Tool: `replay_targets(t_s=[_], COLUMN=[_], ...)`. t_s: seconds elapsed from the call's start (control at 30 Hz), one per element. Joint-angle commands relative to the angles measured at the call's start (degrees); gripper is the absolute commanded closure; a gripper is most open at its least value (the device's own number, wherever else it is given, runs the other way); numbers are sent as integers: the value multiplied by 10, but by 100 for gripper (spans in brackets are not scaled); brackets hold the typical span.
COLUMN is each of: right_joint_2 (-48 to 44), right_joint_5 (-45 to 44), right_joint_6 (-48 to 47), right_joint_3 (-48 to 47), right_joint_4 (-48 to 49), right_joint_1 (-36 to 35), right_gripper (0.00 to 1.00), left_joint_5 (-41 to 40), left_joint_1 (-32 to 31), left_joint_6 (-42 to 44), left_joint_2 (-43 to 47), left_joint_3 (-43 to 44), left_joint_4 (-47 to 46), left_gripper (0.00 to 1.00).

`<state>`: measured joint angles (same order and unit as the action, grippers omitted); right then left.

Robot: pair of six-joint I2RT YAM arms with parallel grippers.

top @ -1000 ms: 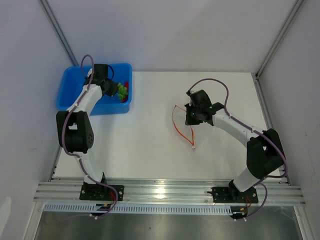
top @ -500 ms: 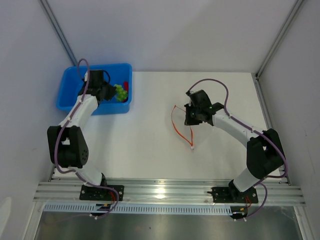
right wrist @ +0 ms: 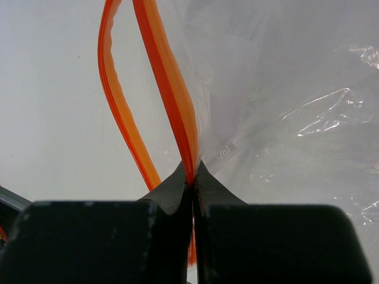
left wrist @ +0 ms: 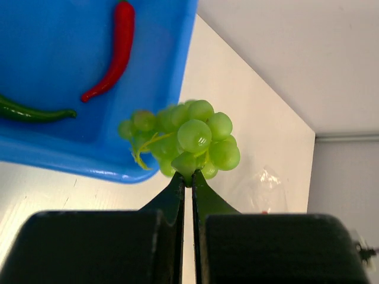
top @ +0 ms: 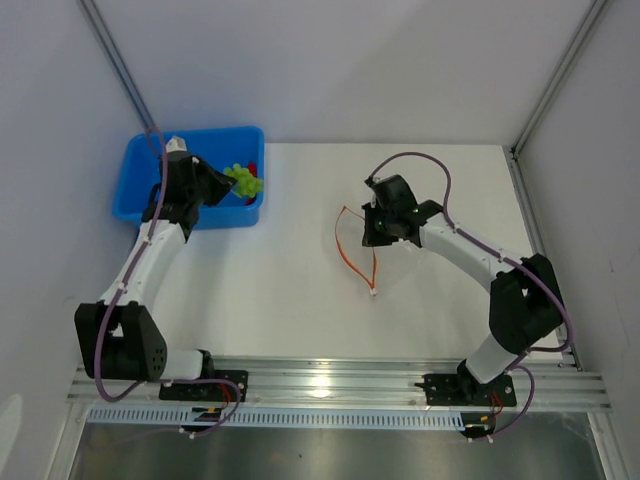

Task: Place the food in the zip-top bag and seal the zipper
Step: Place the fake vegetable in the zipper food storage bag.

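My left gripper (left wrist: 188,179) is shut on the bunch of light-green grapes (left wrist: 189,139), held up over the near right rim of the blue tub (left wrist: 148,173); from above the grapes (top: 243,179) hang by the tub's right end. A slim red chilli (left wrist: 115,50) and a darker-green chilli (left wrist: 29,111) lie inside the tub. My right gripper (right wrist: 191,176) is shut on the red-orange zipper (right wrist: 172,89) of the clear zip-top bag (right wrist: 284,112), lifting one lip so the mouth (top: 358,248) gapes toward the left.
The blue tub (top: 140,190) stands at the table's far left corner. White walls and metal frame posts close in the sides and back. A metal rail (top: 330,385) with both arm bases runs along the near edge.
My left arm has swung back and lifted the grapes out of the tub toward its right rim. My right gripper has shifted the bag's zipper slightly left.
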<state>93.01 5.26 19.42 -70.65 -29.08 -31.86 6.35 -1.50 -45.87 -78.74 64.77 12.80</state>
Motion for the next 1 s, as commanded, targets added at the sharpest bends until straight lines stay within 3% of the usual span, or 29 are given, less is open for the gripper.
replay_targets(t_s=[0.0,0.33,0.63,0.97], right_joint_2=[13,10,-24,-85], right_joint_5=[-5,9,26,35], right_joint_6=[4,23,59,122], right_joint_3=[-40,-63,-43,-6], right_joint_4=[-9,-32,-35,-34], right_joint_1=[-8,-28,-61,-128], right_gripper=[100,100,100,100], left_joint_5=[54,128,277,328], left_joint_1=[-3,-5,-11,-90], left_joint_6=[37,68,69,75], left_joint_2=[64,189,294,387], left_joint_3=[-6,-41,-106,-177], left_joint_4=[-48,-18,-15,1], left_gripper=[99,99,99,99])
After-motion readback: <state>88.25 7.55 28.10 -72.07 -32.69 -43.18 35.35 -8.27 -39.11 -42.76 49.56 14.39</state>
